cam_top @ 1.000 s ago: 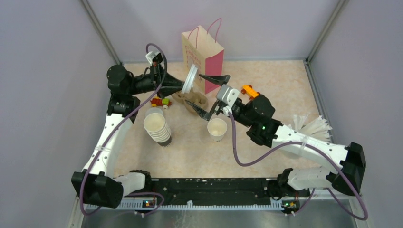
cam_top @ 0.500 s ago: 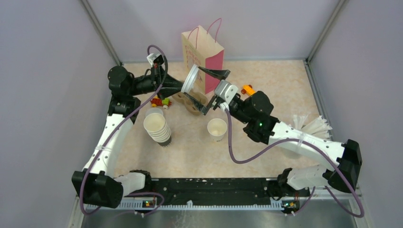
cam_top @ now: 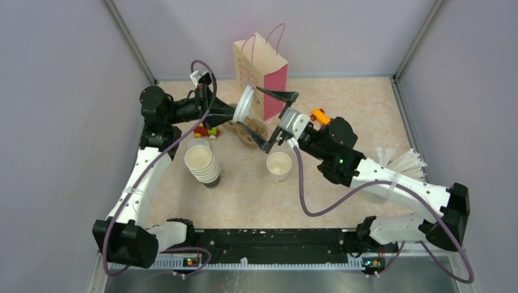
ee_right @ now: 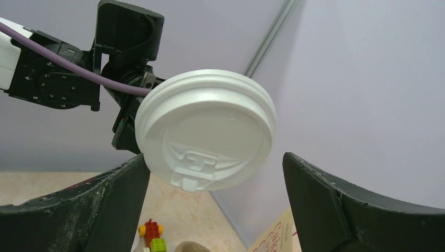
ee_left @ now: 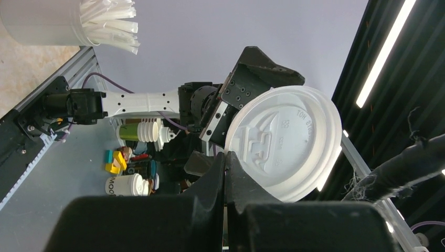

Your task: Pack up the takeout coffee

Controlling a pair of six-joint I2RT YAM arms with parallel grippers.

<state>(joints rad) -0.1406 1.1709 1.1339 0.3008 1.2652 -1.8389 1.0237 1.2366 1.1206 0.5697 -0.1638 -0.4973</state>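
Two parts of the takeout coffee are separated. The round white plastic lid [cam_top: 246, 104] is a thin moulded disc with a stepped rim and an embossed sip tab. It is held in the air at the far centre, in front of the cream and pink paper bag [cam_top: 259, 58]. The small white paper cup [cam_top: 279, 165] stands upright on the speckled beige table [cam_top: 342, 104], smooth-walled, mouth open upward, near and right of the brown moulded-pulp carrier [cam_top: 251, 130].

The left gripper [ee_left: 225, 176] is clamped on the lid's lower rim, fingers together. Its arm rises along the left side, with the forearm turned to the right.

The right gripper [ee_right: 215, 157] has its black jaws spread wide, one on either side of the lid, without contact. Its arm reaches from the near right toward the far centre.

The lid stands on edge. Its axis is roughly level, and its top face is turned right, toward the right gripper.
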